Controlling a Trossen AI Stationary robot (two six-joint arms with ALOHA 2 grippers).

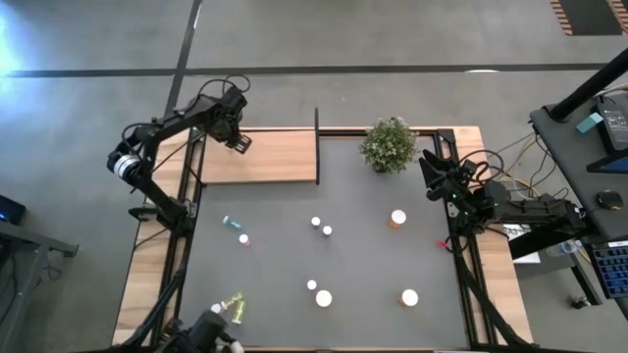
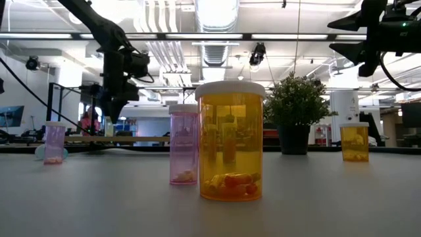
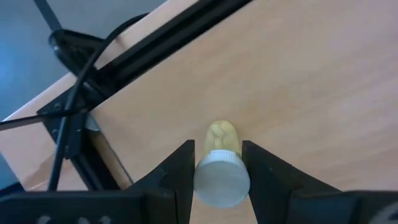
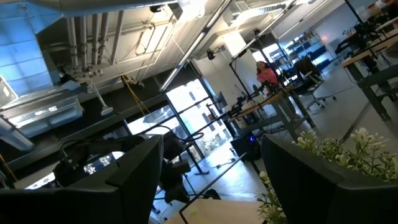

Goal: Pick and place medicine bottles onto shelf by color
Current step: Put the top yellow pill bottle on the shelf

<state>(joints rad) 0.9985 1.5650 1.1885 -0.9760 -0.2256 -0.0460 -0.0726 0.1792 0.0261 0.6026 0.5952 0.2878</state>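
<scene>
Left gripper (image 3: 216, 180), its two dark fingers closed on a small yellow bottle (image 3: 221, 138) just under the white cap (image 3: 222, 180), so that the pale pill-filled body points away from the wrist toward the shelf (image 1: 275, 157). In the high view this gripper (image 1: 238, 140) hangs over the shelf's end farthest from the potted plant (image 1: 389, 144); whether the bottle base touches the light-wood board cannot be told.

Step in hand, as judged: setting this bottle down in its colour zone. To do it well, the bottle should probably be brought upright and lowered until the base meets the board squarely, clear of the black frame rail (image 3: 155, 37) beside it, and the fingers spread only once it stands unaided; a release while tilted would likely let it roll.

Right gripper (image 1: 432, 169), waiting just beside the potted plant, fingers spread wide and empty.

Remaining bottles stand on the dark tabletop (image 1: 363, 265) on the near side of the shelf: an orange bottle (image 2: 230, 139), a pink bottle (image 2: 183, 145) and others, well apart from the shelf.
</scene>
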